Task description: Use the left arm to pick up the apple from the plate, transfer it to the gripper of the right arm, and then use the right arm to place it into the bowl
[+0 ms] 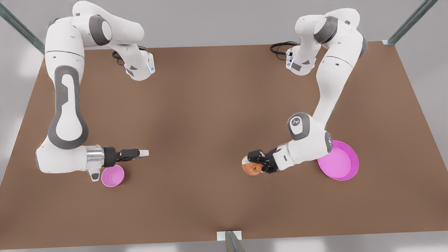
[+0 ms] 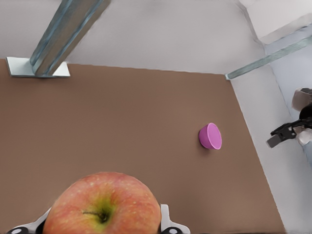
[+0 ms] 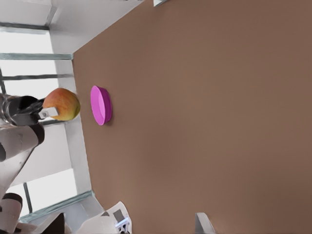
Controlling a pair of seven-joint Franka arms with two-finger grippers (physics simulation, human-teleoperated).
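The left gripper (image 1: pixel 254 164) grips the apple (image 1: pixel 252 169) above the worktop (image 1: pixel 210 115), beside the plate (image 1: pixel 344 164). The right gripper (image 1: pixel 144 153) waits over the bowl (image 1: pixel 112 175), widely parted; it should meet the fruit squarely

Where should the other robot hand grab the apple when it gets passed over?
Probably on the apple's free rounded half, the side pointing toward the front view's left. The left gripper is shut on it from the plate side, so that end is taken. The right gripper, waiting above the bowl, would come straight across with its jaws spanning the widest part.
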